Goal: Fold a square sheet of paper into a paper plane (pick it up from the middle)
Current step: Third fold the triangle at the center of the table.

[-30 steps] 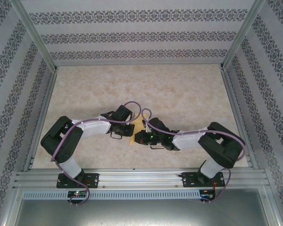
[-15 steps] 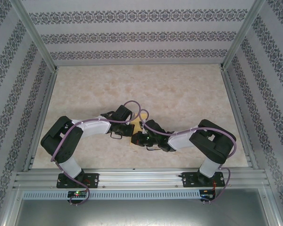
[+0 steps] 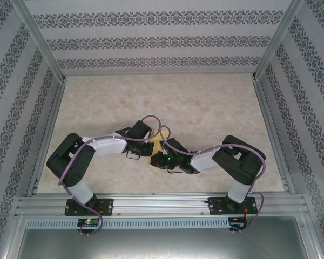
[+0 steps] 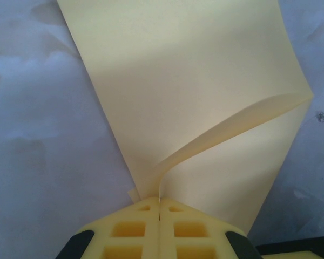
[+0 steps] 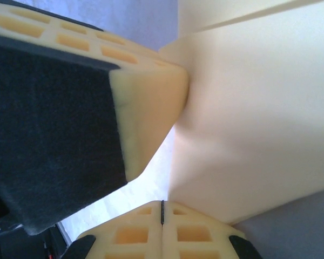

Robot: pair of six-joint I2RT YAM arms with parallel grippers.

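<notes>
The square sheet of paper (image 4: pixel 178 81) is pale yellow and partly folded, one flap curling up over the rest. My left gripper (image 4: pixel 160 200) is shut on it, pinching a raised fold at its near edge. From above, a small piece of the paper (image 3: pixel 159 144) shows between my left gripper (image 3: pixel 151 149) and my right gripper (image 3: pixel 153 160), which meet at the table's middle front. My right gripper (image 5: pixel 162 204) is shut, its tips against the paper's (image 5: pixel 248 108) lower corner; nothing shows in its seam. A left finger (image 5: pixel 151 108) stands close ahead of it.
The marbled beige table (image 3: pixel 205 102) stretches wide behind the grippers. Patterned walls and metal posts (image 3: pixel 267 51) close it in on three sides. An aluminium rail (image 3: pixel 162 204) with the arm bases runs along the near edge.
My right arm has swung its elbow leftward and its gripper has slid slightly left over the paper, hiding more of it. The left arm has stayed still.
</notes>
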